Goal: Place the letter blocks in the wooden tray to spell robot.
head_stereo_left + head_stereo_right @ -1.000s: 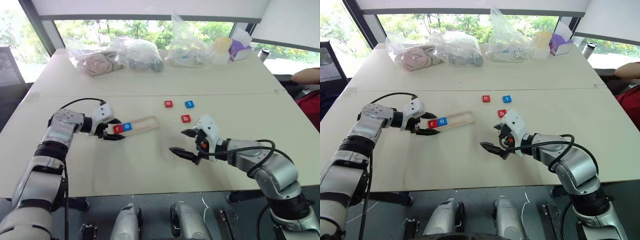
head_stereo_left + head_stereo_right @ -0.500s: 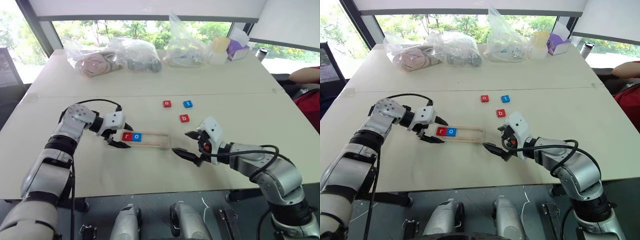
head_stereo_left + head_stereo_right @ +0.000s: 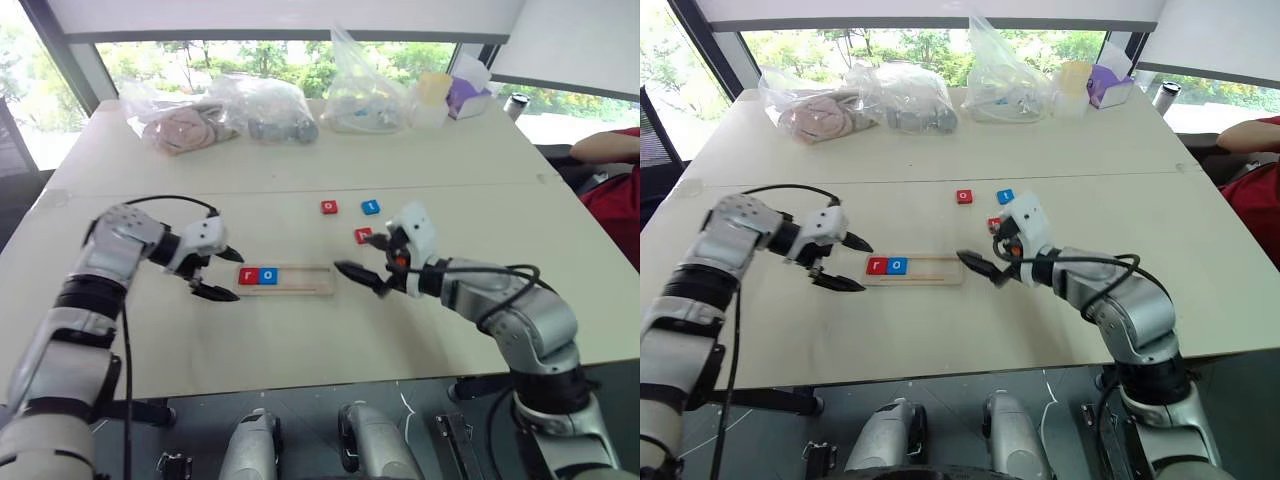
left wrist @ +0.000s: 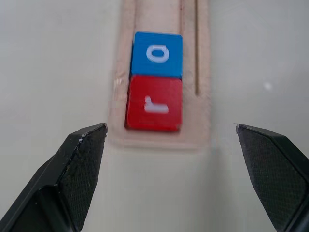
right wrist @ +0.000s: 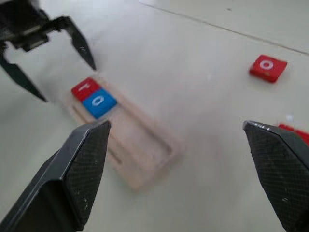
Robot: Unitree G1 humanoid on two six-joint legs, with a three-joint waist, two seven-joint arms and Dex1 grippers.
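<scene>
The wooden tray (image 3: 300, 280) lies flat at the table's middle. A red r block (image 3: 248, 276) and a blue o block (image 3: 268, 276) sit side by side at its left end; in the left wrist view the r (image 4: 154, 104) and o (image 4: 157, 53) fill that end. My left gripper (image 3: 238, 277) stands open just off the tray's left end, touching nothing. My right gripper (image 3: 355, 253) is open and empty by the tray's right end. Behind it lies a red b block (image 3: 362, 236), partly hidden. A red o block (image 3: 329, 207) and a blue t block (image 3: 370, 207) lie farther back.
Several plastic bags (image 3: 270, 105) with contents line the far side of the table, with a purple box (image 3: 468, 95) and a cup (image 3: 515, 103) at the back right. A person's red sleeve (image 3: 610, 150) shows at the right edge.
The left gripper, which was shut on the slanted tray's end, turned the tray level, let go and drew back to the left. The right gripper moved forward to the tray's right end.
</scene>
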